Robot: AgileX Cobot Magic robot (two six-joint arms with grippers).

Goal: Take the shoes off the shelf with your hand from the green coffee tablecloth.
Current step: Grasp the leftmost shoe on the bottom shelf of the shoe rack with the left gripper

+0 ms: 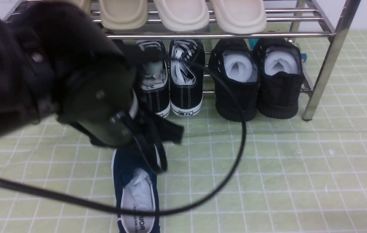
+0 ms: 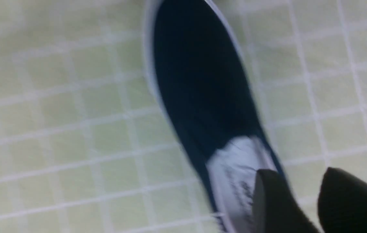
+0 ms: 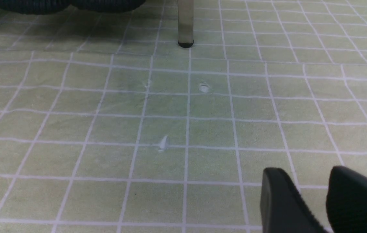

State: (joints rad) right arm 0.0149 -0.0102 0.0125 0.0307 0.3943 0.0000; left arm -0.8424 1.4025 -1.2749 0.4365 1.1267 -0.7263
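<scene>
The left arm (image 1: 41, 71) reaches forward at the near left. The left gripper (image 2: 298, 173) is slightly parted and empty, and the right gripper (image 3: 303, 171) is likewise parted.

You had one navy slip-on shoe (image 1: 136, 194) near you, on one green gridded cloth (image 1: 300, 161). Far off, one chrome shelf (image 1: 327, 64) carried two black lace-up sneakers (image 1: 156, 94) (image 1: 186, 94), two all-black knit shoes (image 1: 235, 97) (image 1: 280, 94) to their right, and at least three beige slippers (image 1: 123, 14) (image 1: 182, 14) (image 1: 238, 14).

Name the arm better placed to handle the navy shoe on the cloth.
Left. The left arm's black fingers hang over the navy-blue slip-on canvas shoe; the right arm's fingers face bare pale green gridded cloth.
</scene>
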